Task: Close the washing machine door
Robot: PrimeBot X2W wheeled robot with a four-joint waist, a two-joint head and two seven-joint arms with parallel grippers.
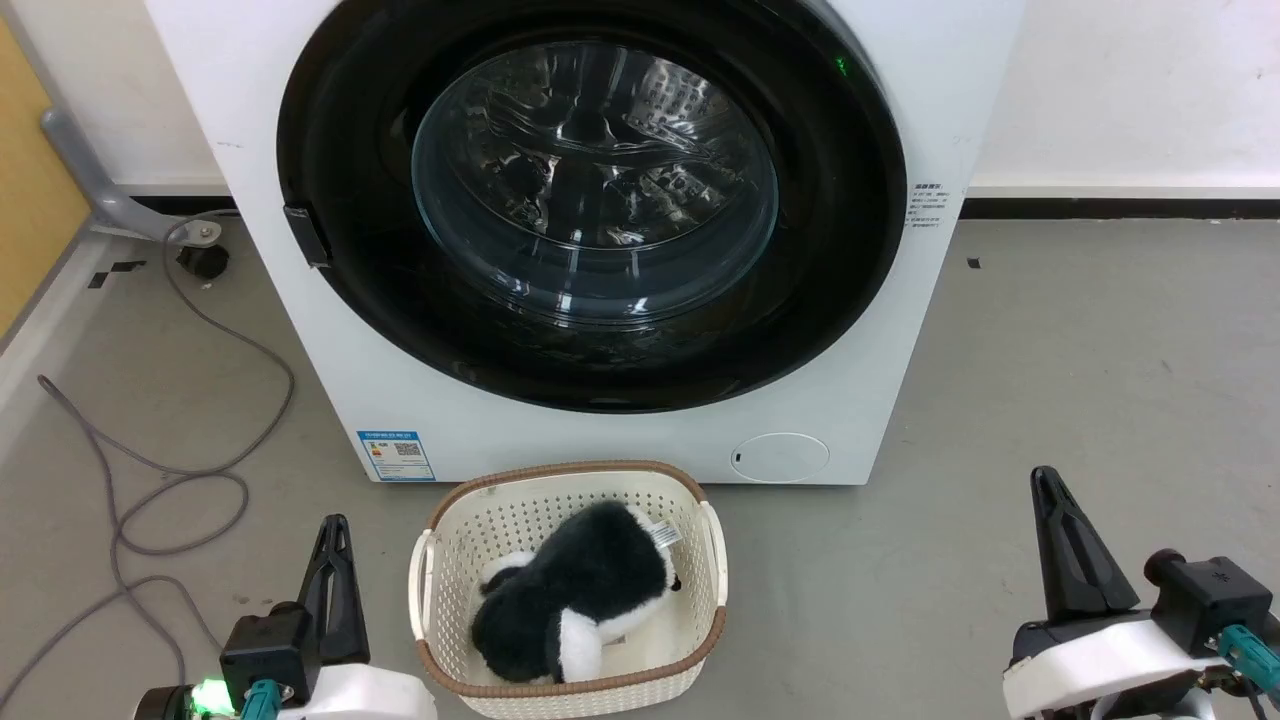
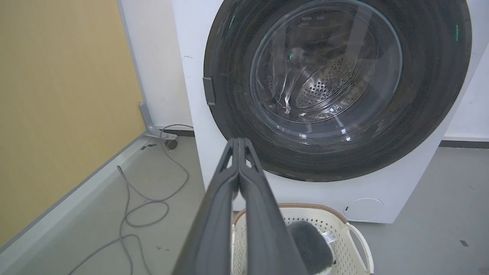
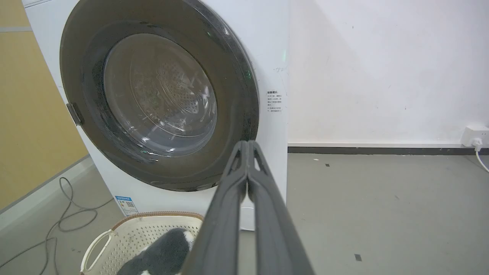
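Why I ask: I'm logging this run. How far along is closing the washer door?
Done, it seems: the washing machine door sits flush against the washing machine front, no gap at its rim. In hand: nothing; the left gripper and right gripper are shut, empty, low either side of the basket, apart from the door. Left: nothing apparent, though the latch itself cannot be checked.

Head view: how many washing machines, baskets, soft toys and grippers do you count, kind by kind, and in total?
washing machine: 1
basket: 1
soft toy: 1
grippers: 2, the left gripper and the right gripper
Total: 5
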